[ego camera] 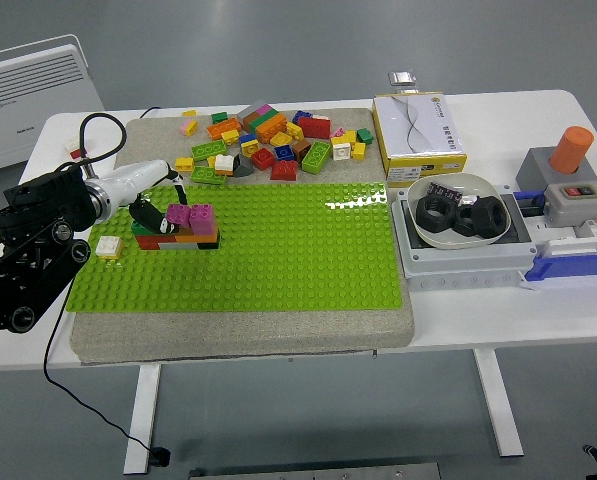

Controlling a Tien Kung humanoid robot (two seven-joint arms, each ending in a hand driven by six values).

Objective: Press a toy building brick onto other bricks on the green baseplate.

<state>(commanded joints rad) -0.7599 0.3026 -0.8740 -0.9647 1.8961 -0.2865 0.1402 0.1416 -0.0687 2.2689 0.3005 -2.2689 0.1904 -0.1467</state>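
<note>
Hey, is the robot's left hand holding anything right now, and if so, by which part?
It cannot be told. The left hand sits at the left end of the brick stack on the green baseplate, fingers touching it, but no clear grasp shows.

One high head view, faced forward and down.
The whole white table (278, 335) is taken in from well back on the robot's side, its near edge seen low; no second view is given.

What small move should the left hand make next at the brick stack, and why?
Probably a short push straight down. The left hand has its fingers at the left end of the small brick stack on the green baseplate, beside the pink bricks on top. Whether those are fully seated cannot be told.
</note>
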